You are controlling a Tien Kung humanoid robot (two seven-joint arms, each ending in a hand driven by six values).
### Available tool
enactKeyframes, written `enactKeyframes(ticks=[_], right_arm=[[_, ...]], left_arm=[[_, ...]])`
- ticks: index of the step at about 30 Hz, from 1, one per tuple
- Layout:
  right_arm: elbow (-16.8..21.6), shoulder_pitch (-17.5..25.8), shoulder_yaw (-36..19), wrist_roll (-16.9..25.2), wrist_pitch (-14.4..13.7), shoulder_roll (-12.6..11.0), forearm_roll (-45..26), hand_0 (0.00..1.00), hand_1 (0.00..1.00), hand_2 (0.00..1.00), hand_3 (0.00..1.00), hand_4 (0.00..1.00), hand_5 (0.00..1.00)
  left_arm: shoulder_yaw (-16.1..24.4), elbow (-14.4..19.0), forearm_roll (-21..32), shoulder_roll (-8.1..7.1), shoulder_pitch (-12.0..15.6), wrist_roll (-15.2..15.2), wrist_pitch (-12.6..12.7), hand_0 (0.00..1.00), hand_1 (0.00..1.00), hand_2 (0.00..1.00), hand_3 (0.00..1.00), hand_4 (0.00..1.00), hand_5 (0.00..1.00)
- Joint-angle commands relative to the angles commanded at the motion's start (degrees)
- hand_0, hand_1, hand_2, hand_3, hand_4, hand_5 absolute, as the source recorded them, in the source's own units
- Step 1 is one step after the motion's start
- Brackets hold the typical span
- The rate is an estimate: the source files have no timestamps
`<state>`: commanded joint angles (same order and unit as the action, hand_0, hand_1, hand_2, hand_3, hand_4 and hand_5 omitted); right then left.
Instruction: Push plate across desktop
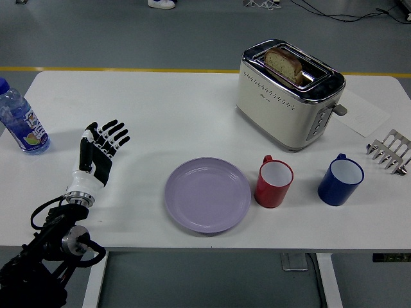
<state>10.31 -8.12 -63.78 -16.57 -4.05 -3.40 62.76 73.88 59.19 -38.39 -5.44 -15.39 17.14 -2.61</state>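
Note:
A lilac plate [207,194] lies flat on the white table [160,109] near the front edge, its right rim close to a red mug [273,183]. My left hand [97,154] is over the table's left part, well to the left of the plate and apart from it. Its fingers are straight, spread and hold nothing. The black left arm [51,250] comes in from the lower left corner. The right arm is out of view.
A blue mug [340,179] stands right of the red mug. A cream toaster [287,93] with a bread slice stands at the back. A water bottle [19,122] is at the left edge, a metal rack [390,151] and paper at the right.

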Motion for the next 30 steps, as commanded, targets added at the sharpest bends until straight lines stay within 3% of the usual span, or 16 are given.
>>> enactKeyframes(ticks=[3,4,7,11,15,30], right_arm=[[0.0,0.0,-0.4,0.1,-0.1,-0.2,0.3,0.606,0.516,0.589,0.574,0.362,0.251],[0.0,0.1,-0.4,0.2,-0.2,-0.2,0.1,0.606,0.516,0.589,0.574,0.362,0.251],[0.0,0.2,-0.1,0.3,-0.3,-0.4,-0.5,0.606,0.516,0.589,0.574,0.362,0.251],[0.0,0.5,0.0,0.5,-0.5,-0.7,-1.5,0.606,0.516,0.589,0.574,0.363,0.252],[0.0,0.8,-0.4,0.4,-0.5,-0.7,-1.1,0.606,0.516,0.589,0.574,0.363,0.252],[0.0,1.6,-2.2,-0.2,-0.4,-0.6,1.3,0.607,0.516,0.59,0.574,0.363,0.25]], left_arm=[[5.7,4.5,-1.6,-1.41,3.2,-4.8,-1.5,0.695,0.661,0.634,0.614,0.449,0.998],[7.5,6.2,-1.9,-2.17,4.7,-6.3,-2.6,0.456,0.599,0.629,0.612,0.451,0.998],[12.2,9.5,-1.3,-2.89,8.2,-9.7,-4.8,0.456,0.599,0.629,0.612,0.451,0.998],[20.0,11.5,1.1,-1.79,12.0,-13.6,-7.0,0.424,0.589,0.625,0.612,0.456,0.998],[26.3,10.5,2.7,-0.57,12.4,-15.5,-7.8,0.424,0.589,0.625,0.612,0.456,0.998],[27.9,9.2,2.3,-0.08,12.1,-15.9,-8.0,0.423,0.593,0.617,0.618,0.47,0.998]])
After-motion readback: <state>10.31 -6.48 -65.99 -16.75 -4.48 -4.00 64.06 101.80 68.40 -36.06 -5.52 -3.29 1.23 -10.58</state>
